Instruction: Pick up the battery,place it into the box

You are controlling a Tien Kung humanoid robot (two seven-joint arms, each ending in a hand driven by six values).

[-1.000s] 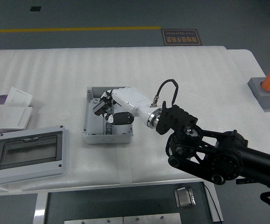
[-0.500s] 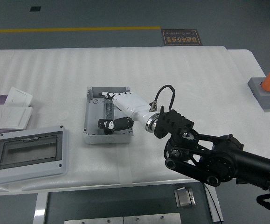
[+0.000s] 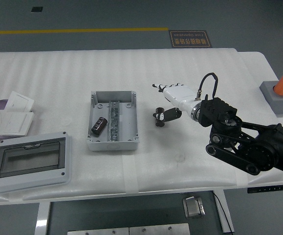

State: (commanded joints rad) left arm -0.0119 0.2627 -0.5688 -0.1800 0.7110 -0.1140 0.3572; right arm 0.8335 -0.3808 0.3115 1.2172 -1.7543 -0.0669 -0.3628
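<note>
A black battery point(image 3: 99, 125) lies inside the open grey box point(image 3: 112, 142), in its left half beside the metal rail. My right hand point(image 3: 164, 102) is to the right of the box, above the table, with fingers spread and holding nothing. The black right arm point(image 3: 249, 144) runs in from the lower right. The left arm is out of view.
A grey enclosure with a clear lid point(image 3: 30, 161) lies at the front left. White switch plates point(image 3: 9, 116) lie at the far left. A grey block with an orange cylinder point(image 3: 280, 93) stands at the right edge.
My right hand was inside the box over the battery; it has let go and pulled back to the right, out of the box. The battery now lies uncovered in the box.
</note>
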